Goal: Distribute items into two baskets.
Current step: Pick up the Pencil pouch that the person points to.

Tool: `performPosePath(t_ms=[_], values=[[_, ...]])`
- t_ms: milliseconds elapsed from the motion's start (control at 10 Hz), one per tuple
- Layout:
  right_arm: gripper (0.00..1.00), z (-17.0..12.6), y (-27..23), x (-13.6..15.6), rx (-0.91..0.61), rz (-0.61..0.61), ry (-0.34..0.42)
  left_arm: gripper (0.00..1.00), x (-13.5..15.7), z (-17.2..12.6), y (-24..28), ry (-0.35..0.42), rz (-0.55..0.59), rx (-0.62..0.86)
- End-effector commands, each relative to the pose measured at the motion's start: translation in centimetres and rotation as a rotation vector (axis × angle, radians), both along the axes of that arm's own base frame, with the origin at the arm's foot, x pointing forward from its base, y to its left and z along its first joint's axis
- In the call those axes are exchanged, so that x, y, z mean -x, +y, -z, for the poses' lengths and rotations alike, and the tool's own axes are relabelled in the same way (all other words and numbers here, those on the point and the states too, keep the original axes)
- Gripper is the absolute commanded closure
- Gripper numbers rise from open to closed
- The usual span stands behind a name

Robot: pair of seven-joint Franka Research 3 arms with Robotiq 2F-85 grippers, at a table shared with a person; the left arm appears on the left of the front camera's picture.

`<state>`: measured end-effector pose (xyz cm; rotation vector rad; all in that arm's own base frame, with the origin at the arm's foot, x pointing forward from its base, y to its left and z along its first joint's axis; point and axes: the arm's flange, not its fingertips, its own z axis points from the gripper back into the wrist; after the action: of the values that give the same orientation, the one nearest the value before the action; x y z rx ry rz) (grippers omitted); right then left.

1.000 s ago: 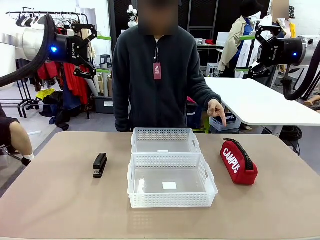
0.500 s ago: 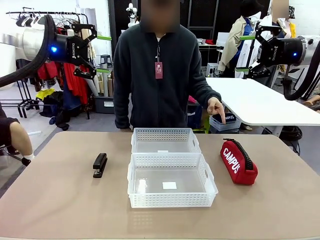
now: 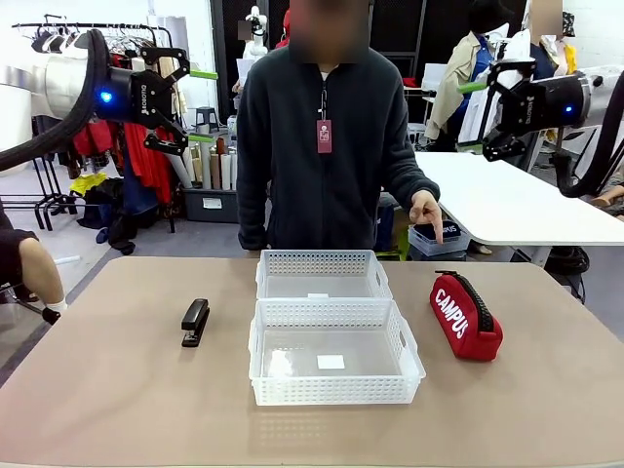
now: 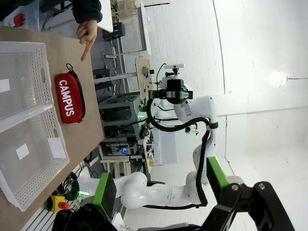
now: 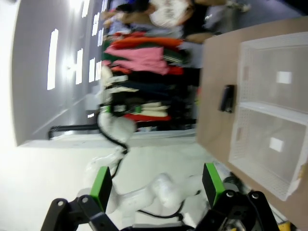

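Arms (image 3: 107,96) (image 3: 561,102) poised high either side of person (image 3: 322,166); both jaws spread wide, empty.

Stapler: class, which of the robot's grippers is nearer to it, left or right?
Left. The left gripper hangs high, on the same side as the stapler; the right gripper hangs high at the far right, beyond the baskets.
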<state>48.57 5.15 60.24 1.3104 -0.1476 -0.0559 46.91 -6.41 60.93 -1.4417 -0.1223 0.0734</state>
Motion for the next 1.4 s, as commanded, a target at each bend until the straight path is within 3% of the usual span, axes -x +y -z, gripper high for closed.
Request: performPosePath(t_ms=[0, 200, 400, 700, 900, 1000, 1100, 1300], values=[[0.00, -1.5, 1.4, 0.4, 0.199, 0.077, 0.023, 0.00, 0.1, -0.1, 0.1, -0.001, -0.001, 0.000], [0.00, -2.3, 2.4, 0.9, 0.415, 0.117, 0.017, 0.00, 0.1, -0.1, 0.1, -0.001, -0.001, 0.000], [0.00, -2.1, 3.2, 1.3, 0.651, 0.165, 0.070, 0.00, 0.1, -0.1, 0.1, -0.001, -0.001, 0.000], [0.00, -0.6, 3.6, 1.4, 0.921, 0.219, 0.090, 0.00, 0.1, -0.1, 0.1, -0.001, -0.001, 0.000], [0.00, -0.2, 3.4, 0.9, 0.992, 0.214, 0.083, 0.00, 0.1, -0.1, 0.1, -0.001, -0.001, 0.000], [0.00, -0.1, 3.3, 0.3, 0.893, 0.195, 0.079, 0.00, 0.1, -0.1, 0.1, -0.001, -0.001, 0.000], [0.00, 0.1, 2.7, 1.4, 0.967, 0.201, 0.067, 0.00, 0.1, -0.1, 0.1, -0.001, -0.001, 0.000], [0.00, 0.1, 2.7, 1.4, 0.967, 0.201, 0.067, 0.00, 0.1, -0.1, 0.1, -0.001, -0.001, 0.000]])
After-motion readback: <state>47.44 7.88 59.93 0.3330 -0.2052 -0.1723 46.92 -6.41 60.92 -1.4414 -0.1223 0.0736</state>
